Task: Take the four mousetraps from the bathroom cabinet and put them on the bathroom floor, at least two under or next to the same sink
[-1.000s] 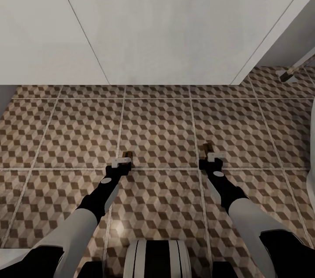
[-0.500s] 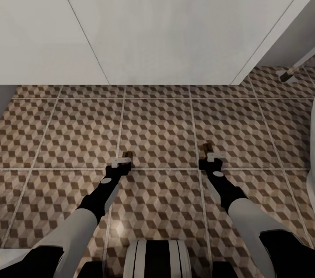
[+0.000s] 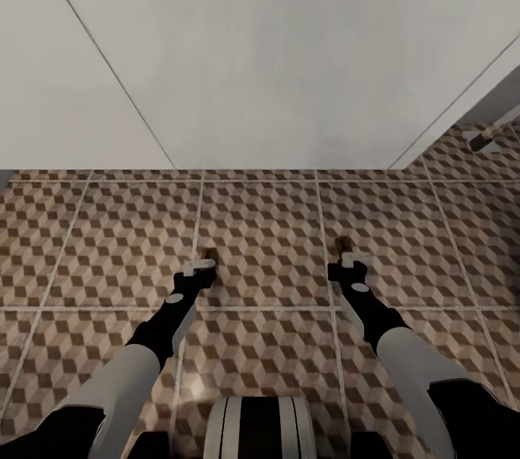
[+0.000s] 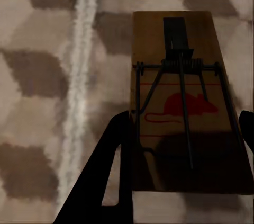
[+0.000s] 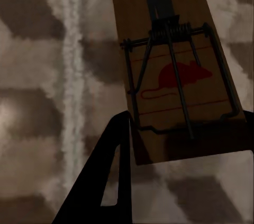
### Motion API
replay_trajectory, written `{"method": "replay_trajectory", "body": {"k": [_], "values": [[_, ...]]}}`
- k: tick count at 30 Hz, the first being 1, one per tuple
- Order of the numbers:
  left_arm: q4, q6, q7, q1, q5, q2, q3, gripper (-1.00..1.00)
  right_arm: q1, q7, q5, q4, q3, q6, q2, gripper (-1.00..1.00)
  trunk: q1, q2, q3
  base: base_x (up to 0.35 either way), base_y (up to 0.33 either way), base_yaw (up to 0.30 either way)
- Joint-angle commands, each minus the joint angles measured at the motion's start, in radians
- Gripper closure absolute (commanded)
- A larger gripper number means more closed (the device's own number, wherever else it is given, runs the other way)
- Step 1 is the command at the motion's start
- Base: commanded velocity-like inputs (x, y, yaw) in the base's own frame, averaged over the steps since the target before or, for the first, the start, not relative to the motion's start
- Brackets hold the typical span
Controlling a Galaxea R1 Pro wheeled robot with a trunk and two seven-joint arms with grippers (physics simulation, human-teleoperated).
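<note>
- Right now each gripper is clamped on a trap: the left gripper (image 3: 204,265) grips the left trap (image 4: 182,102) by its near end, and the right gripper (image 3: 349,262) grips the right trap (image 5: 172,68) the same way
- Both traps hang low over the floor (image 3: 260,228), near the vanity (image 3: 253,83) front, whose doors are shut; how far off the tiles they hang I cannot tell
- Main risk, as I judge it: the hold is only on one short end, so either trap could pivot or slip between the fingers and land tilted or on edge when let go
- Opening from too high could make a trap bounce or flip; the wire bar and spring sit on top, so a flipped trap would rest badly
- Pushing further forward could knock a trap against the vanity base
- Setting them down too far from the vanity might fail the "next to the sink" condition; these two sit close to it, which looks fine
- Surface: large tiles in a brown, beige and cream cube pattern with pale grout lines, flat and bare around the arms
- Room: white vanity doors ahead, and a thin leg-like object (image 3: 482,139) off to the right on the tiles
</note>
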Motion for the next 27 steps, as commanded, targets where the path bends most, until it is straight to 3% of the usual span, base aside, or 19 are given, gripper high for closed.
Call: {"method": "replay_trajectory", "body": {"k": [1, 9, 27], "values": [[0.001, -0.007, 0.005, 0.000, 0.001, 0.000, -0.003, 1.00, -0.001, -0.006, -0.008, 0.001, 0.007, -0.004, -0.001, 1.00, 0.000, 0.000, 0.000, 0.320, 0.000, 0.000], [0.002, -0.020, 0.005, 0.000, 0.003, 0.000, -0.002, 1.00, -0.001, -0.005, -0.009, 0.001, 0.005, -0.001, 0.000, 1.00, 0.000, 0.000, 0.000, 0.244, 0.000, 0.000], [0.003, -0.021, 0.007, 0.000, 0.004, -0.001, -0.001, 1.00, -0.001, -0.005, -0.004, 0.001, 0.007, 0.003, 0.000, 1.00, 0.000, 0.000, 0.000, 0.012, 0.000, 0.000]]}}
